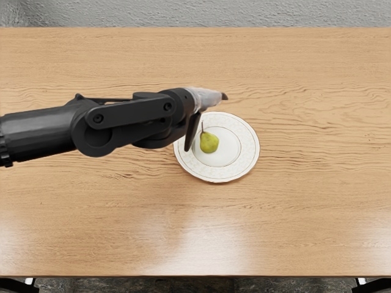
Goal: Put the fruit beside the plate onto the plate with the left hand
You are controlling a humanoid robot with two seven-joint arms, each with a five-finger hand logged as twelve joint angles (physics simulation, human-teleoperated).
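Since the pear (209,143) already sits on the plate (241,160) and the left robot hand (197,113) hangs over its left rim, fingers loose and holding nothing, you risk knocking the pear off if you withdraw low across the bench (305,73).

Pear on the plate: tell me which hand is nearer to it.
Left. The left hand hovers at the pear's left, over the plate's rim, fingers spread and not holding it. The right hand is out of view.
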